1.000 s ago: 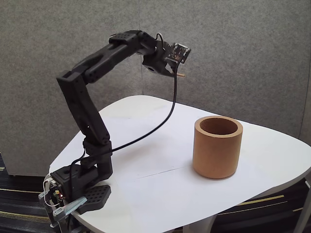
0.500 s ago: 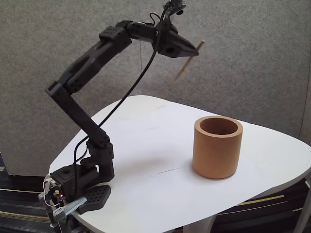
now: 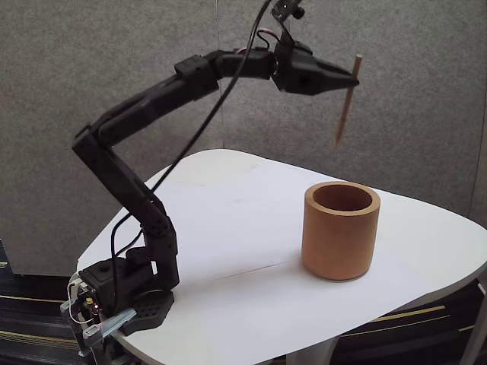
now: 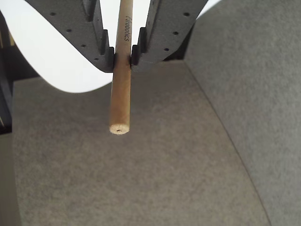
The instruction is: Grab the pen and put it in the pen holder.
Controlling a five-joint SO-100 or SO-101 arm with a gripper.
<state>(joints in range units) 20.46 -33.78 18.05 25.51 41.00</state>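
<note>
My gripper (image 3: 350, 80) is raised high above the table, shut on the pen (image 3: 346, 103), a thin light-tan stick that hangs nearly upright, tilted slightly. The pen's lower tip hovers well above the mouth of the pen holder (image 3: 341, 230), an orange-brown thick-walled cup standing on the white table (image 3: 251, 228) at right. In the wrist view the two dark fingers (image 4: 106, 42) clamp the pen (image 4: 121, 89) from both sides, its blunt end pointing toward the camera; my gripper (image 4: 122, 59) is there at the top.
A black cable (image 3: 221, 106) loops from the arm's base up to the wrist camera. The arm's base (image 3: 122, 293) is clamped at the table's front left corner. Grey fabric walls (image 3: 418, 114) stand behind the table.
The arm has stretched forward and to the right, carrying the pen from above the table's back toward a spot over the holder. The pen has swung from angled to nearly upright.
</note>
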